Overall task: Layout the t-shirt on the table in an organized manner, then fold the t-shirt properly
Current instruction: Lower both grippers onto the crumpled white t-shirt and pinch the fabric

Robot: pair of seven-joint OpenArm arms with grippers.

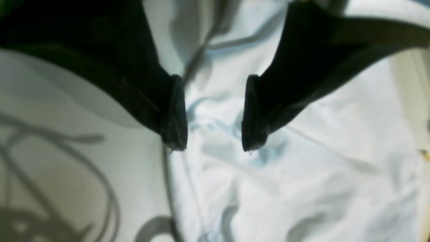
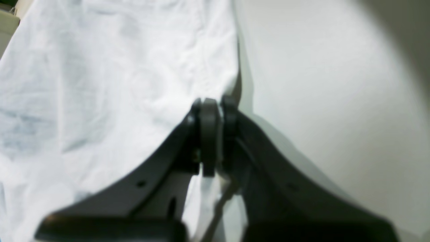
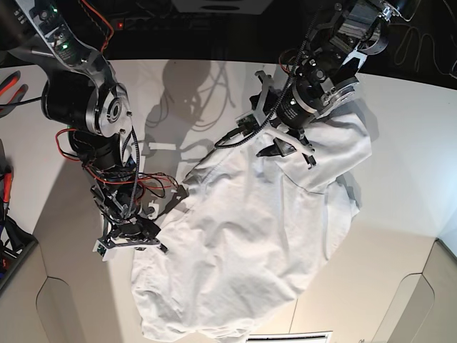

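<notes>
The white t-shirt lies wrinkled and spread at a slant across the table. In the base view my right gripper sits low at the shirt's left edge. The right wrist view shows that gripper shut, with the t-shirt hem pinched between its fingers next to bare table. My left gripper hangs over the shirt's upper part. In the left wrist view it stands open just above the rumpled t-shirt, with nothing between the fingers and bare table to the left.
Red and black cables hang along the arm on the left of the base view. A red-handled tool lies at the table's left edge. The table's front edge has angled cut-outs at both corners.
</notes>
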